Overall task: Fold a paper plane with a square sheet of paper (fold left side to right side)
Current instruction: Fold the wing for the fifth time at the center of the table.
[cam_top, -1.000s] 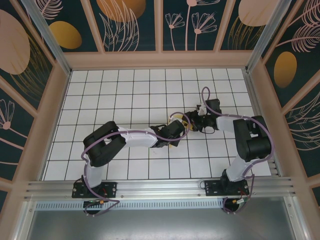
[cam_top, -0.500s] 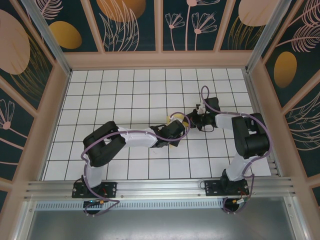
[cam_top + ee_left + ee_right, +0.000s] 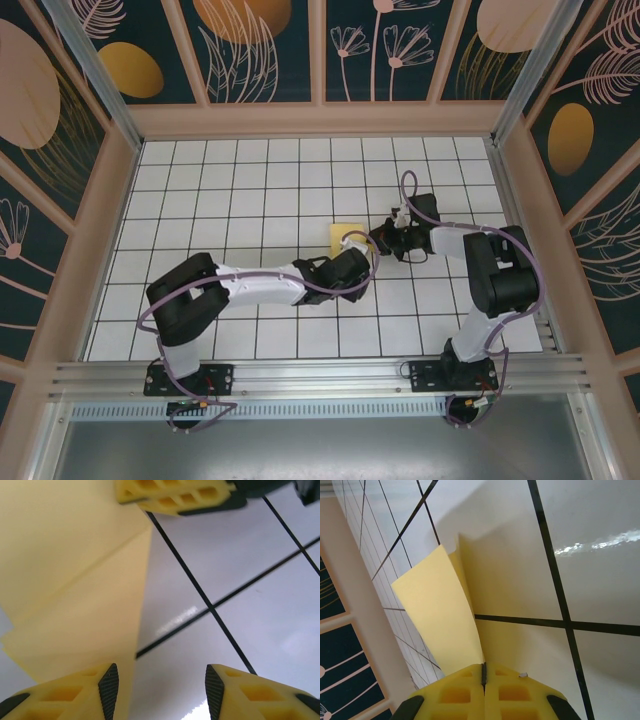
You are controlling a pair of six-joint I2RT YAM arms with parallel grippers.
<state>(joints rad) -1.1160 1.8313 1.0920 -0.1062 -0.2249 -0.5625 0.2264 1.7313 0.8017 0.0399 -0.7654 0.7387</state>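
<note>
Sheet: the square sheet of paper point(image 3: 347, 235) is yellow and lies just right of the middle of the white grid-tiled table point(image 3: 250, 190).
Sheet, shape: it is partly folded. In the right wrist view one layer point(image 3: 440, 615) curls up off the tiles and another stands up behind it.
Sheet, layers: in the left wrist view the paper point(image 3: 75, 580) fills the upper left, and a slanting edge shows where one layer overlaps the other.
Sheet, grid: its straight right edge runs close beside a black tile line.
Right gripper: the right gripper point(image 3: 379, 240) sits at the sheet's right edge, with its arm reaching in from the right.
Right pincer: the jaws are pressed together and clamped on the paper. The raised paper comes out of the seam between the yellow fingers point(image 3: 483, 674).
Right fingers, seen from left wrist: a yellow ribbed finger point(image 3: 175, 495) lies at the sheet's far corner.
Left gripper: the left gripper point(image 3: 356, 266) is low over the table, just on the near side of the sheet.
Left pincer: the jaws point(image 3: 162, 680) are apart and nothing is gripped between them.
Left fingers: one finger point(image 3: 75, 692) is over the paper's near part and the other is over bare tile.
</note>
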